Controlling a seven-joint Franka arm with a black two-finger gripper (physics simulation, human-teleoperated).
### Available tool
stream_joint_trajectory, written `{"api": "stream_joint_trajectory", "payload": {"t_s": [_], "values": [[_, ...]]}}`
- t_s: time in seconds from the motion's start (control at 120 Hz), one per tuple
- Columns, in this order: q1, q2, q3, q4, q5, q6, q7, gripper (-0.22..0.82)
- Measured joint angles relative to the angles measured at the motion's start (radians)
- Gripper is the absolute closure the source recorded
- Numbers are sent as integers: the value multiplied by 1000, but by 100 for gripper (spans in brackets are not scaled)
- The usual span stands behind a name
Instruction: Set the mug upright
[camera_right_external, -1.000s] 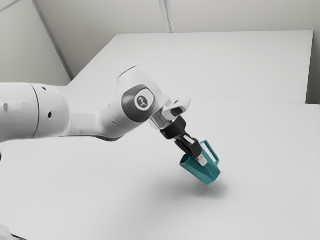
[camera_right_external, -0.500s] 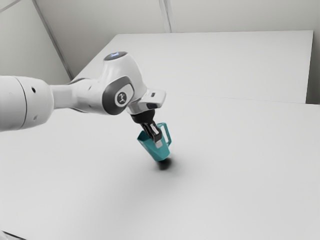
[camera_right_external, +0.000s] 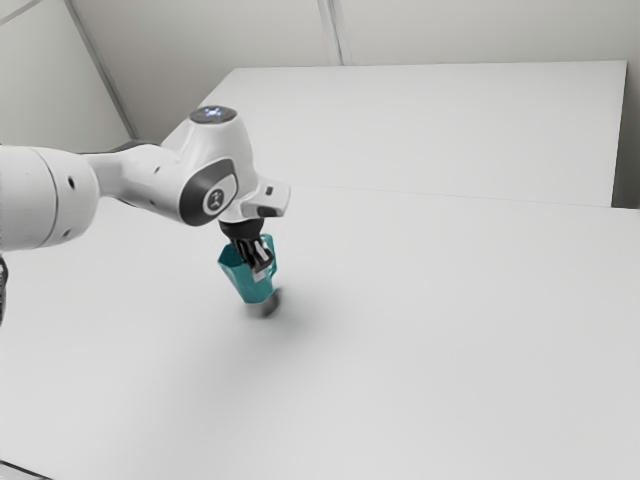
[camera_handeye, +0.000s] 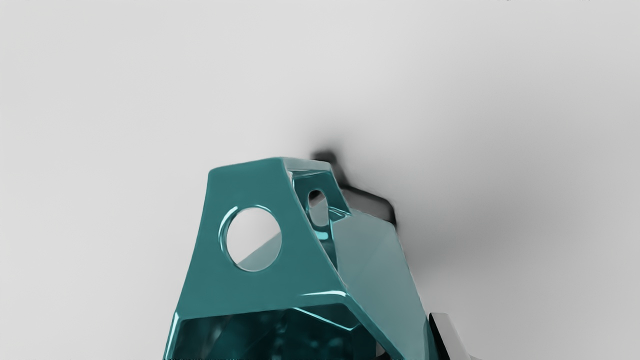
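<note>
The teal mug (camera_right_external: 248, 286) leans in the exterior view, its mouth up toward that view's left and its base low over the white table (camera_right_external: 430, 350); whether the base touches is unclear. My gripper (camera_right_external: 261, 269) is shut on the mug's side wall, near the handle (camera_right_external: 270, 252). In the wrist view the mug (camera_handeye: 260, 185) shows its mouth at the bottom edge and a round hole in its near face. There my gripper (camera_handeye: 411, 345) has one fingertip (camera_handeye: 446, 332) outside the wall; the other is mostly hidden inside the mug.
A dark shadow (camera_right_external: 266, 303) lies on the table close under the mug's base. Beyond the table, a large white surface (camera_right_external: 430, 130) stretches toward the back walls. The arm (camera_right_external: 130, 190) reaches in from the exterior view's left, above the table.
My hand has carried the mug toward the exterior view's left and slightly up in that view. The mug has swung from a strong slant to a milder one, its base now lower beneath its mouth.
</note>
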Motion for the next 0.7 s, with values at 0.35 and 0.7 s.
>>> {"api": "stream_joint_trajectory", "payload": {"t_s": [0.35, 0.7], "values": [[8, 50, 0, 10, 7, 6, -34, 78], [16, 67, 0, 12, -8, 8, -49, 66]]}}
